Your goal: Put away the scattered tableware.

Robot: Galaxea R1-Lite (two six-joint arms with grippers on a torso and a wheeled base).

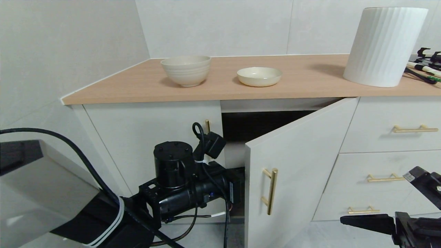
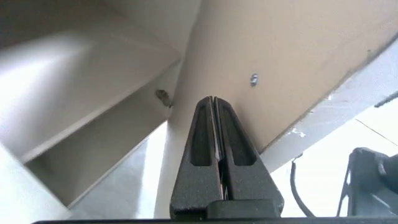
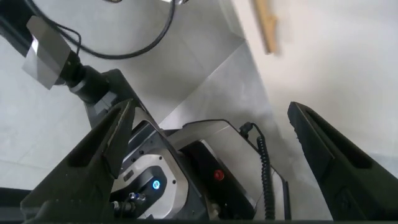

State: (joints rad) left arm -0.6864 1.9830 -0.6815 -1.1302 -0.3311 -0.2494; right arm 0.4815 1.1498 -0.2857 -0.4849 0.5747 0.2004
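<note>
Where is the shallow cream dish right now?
In the head view, the shallow cream dish sits on the wooden countertop, right of the deeper ribbed bowl and left of the tall white ribbed container.

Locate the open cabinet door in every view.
Head view: door centre-right, open under the counter.
Left wrist view: door, likely the pale panel behind the shut left gripper.
Right wrist view: door, probably the white face bearing the gold handle.
Shared landmark: that gold handle, also in head view.

On the counter (image 1: 310, 81) the bowl (image 1: 186, 70) stands left of the dish (image 1: 259, 76), the container (image 1: 384, 46) farther right.
</note>
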